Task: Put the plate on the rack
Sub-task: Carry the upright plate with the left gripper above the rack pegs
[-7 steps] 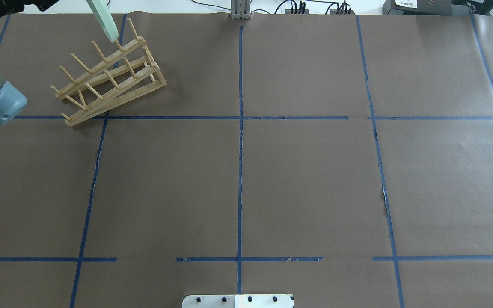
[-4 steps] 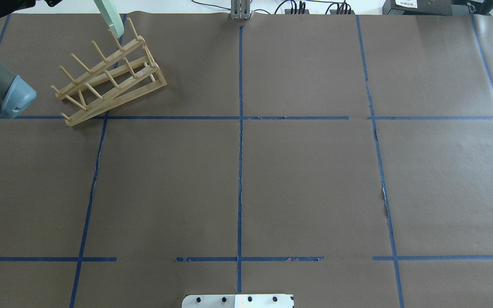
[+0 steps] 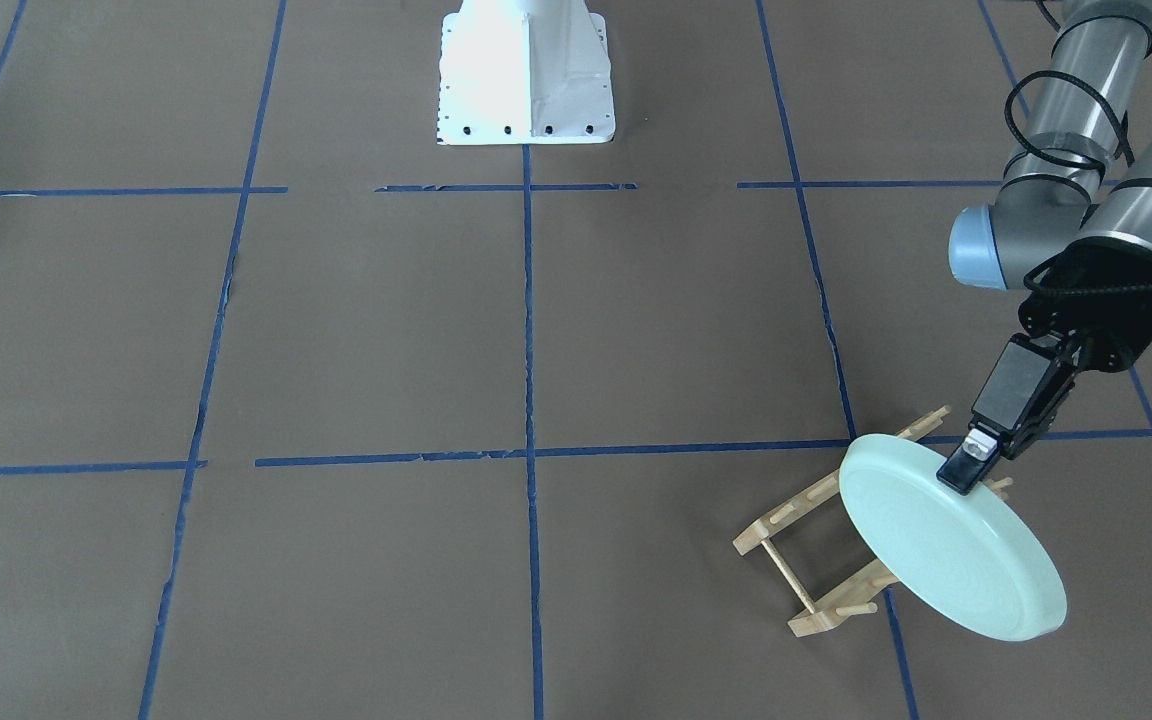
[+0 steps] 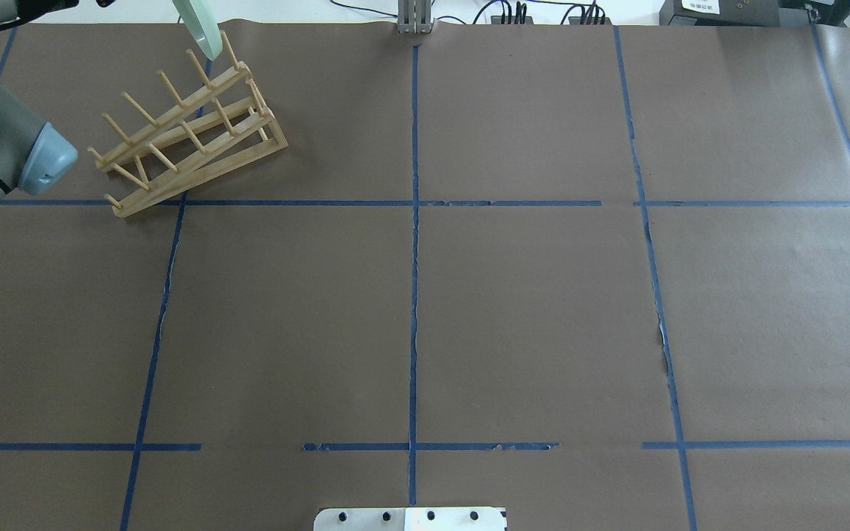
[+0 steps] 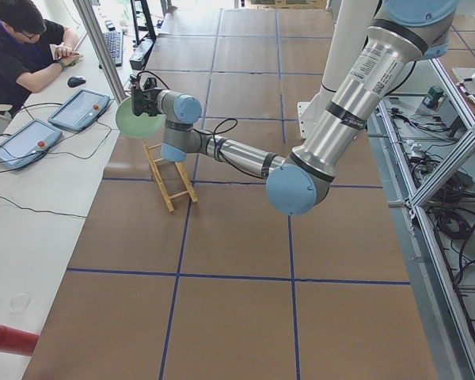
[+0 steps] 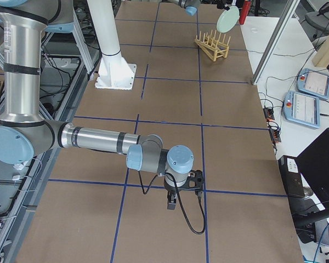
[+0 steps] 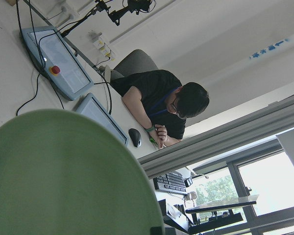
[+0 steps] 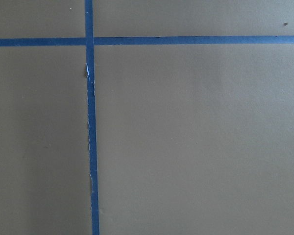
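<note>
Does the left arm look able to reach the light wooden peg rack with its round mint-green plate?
Probably yes: the left hand grips the plate close above the rack's end, nothing between.

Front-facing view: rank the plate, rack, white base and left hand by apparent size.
1. plate
2. white base, cropped by the top edge; clearly smaller than the plate
3. rack, partly hidden behind the plate
4. left hand, shut on the plate's rim
</note>
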Action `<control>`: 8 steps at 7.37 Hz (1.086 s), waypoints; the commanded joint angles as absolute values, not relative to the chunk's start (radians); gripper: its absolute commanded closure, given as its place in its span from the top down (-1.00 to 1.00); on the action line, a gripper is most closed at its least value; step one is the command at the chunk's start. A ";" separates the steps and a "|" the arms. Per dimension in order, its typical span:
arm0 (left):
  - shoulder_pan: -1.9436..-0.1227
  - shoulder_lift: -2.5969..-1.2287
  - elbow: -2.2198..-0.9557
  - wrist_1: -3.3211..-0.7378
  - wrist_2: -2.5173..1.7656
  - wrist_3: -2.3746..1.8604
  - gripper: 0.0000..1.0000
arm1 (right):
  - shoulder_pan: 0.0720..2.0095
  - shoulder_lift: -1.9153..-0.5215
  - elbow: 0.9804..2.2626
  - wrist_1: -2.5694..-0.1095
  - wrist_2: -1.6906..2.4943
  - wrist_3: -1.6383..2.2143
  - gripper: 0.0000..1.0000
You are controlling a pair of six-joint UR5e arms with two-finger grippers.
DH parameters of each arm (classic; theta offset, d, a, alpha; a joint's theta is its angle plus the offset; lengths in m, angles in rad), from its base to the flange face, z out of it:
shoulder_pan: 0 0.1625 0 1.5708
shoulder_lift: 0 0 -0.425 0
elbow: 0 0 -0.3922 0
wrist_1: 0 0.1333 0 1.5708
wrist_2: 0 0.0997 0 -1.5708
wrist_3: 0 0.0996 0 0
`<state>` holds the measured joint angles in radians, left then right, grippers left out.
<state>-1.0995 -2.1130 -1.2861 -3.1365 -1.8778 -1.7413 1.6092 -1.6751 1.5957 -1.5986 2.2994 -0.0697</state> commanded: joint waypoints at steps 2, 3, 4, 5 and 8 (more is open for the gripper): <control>-1.082 -2.120 -1.267 -3.155 -1.870 -1.741 -1.00 | 1.609 -1.675 1.595 -1.598 2.299 -0.071 1.00; -1.062 -2.120 -1.266 -3.155 -1.846 -1.741 -1.00 | 1.609 -1.675 1.597 -1.598 2.299 -0.069 1.00; -1.057 -2.120 -1.259 -3.155 -1.844 -1.741 -1.00 | 1.609 -1.675 1.597 -1.600 2.299 -0.071 1.00; -1.055 -2.120 -1.243 -3.163 -1.844 -1.738 -1.00 | 1.609 -1.675 1.595 -1.598 2.299 -0.071 1.00; -1.016 -2.117 -1.229 -3.183 -1.819 -1.738 -1.00 | 1.609 -1.675 1.595 -1.598 2.299 -0.071 1.00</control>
